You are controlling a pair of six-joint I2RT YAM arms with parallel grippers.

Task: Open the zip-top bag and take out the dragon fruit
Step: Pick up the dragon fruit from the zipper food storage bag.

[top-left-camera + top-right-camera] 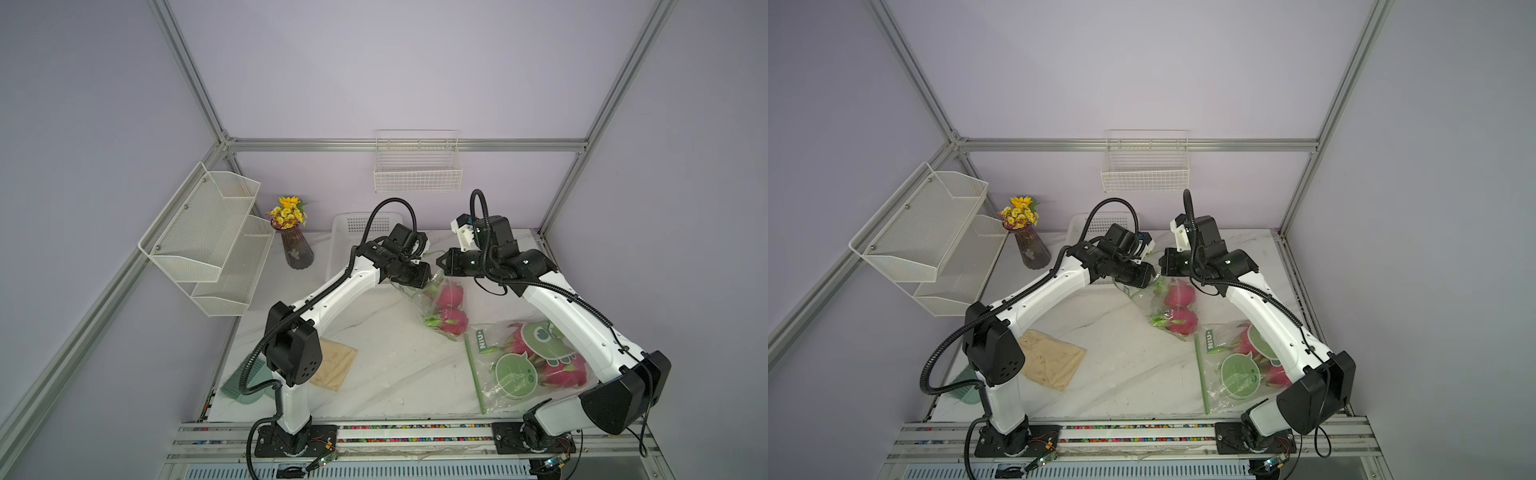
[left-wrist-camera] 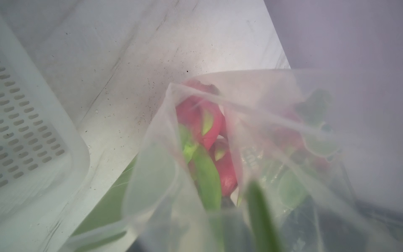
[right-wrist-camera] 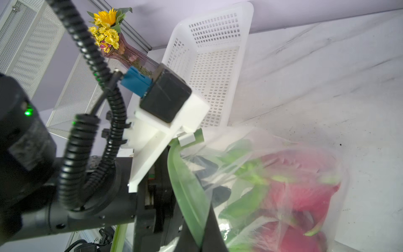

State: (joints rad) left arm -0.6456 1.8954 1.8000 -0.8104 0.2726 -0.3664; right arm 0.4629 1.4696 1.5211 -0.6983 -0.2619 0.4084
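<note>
A clear zip-top bag (image 1: 430, 301) hangs between both grippers above the middle back of the table. Two magenta dragon fruit (image 1: 452, 294) (image 1: 456, 321) with green scales lie in it. My right gripper (image 3: 201, 243) is shut on the bag's green zip strip (image 3: 185, 185), and in a top view it (image 1: 439, 262) sits just above the bag. My left gripper (image 3: 213, 181) reaches into the bag's mouth with its dark fingers (image 3: 206, 167) apart. In the left wrist view film blurs the fruit (image 2: 202, 122). A second printed bag (image 1: 519, 365) with dragon fruit (image 1: 565, 374) lies at the front right.
A white perforated basket (image 1: 357, 232) stands behind the left arm. A vase of yellow flowers (image 1: 296, 245) is at the back left, and a beige cloth (image 1: 336, 365) lies by the left arm's base. Wire shelves (image 1: 208, 237) hang on the left wall, and a wire basket (image 1: 417, 170) on the back wall.
</note>
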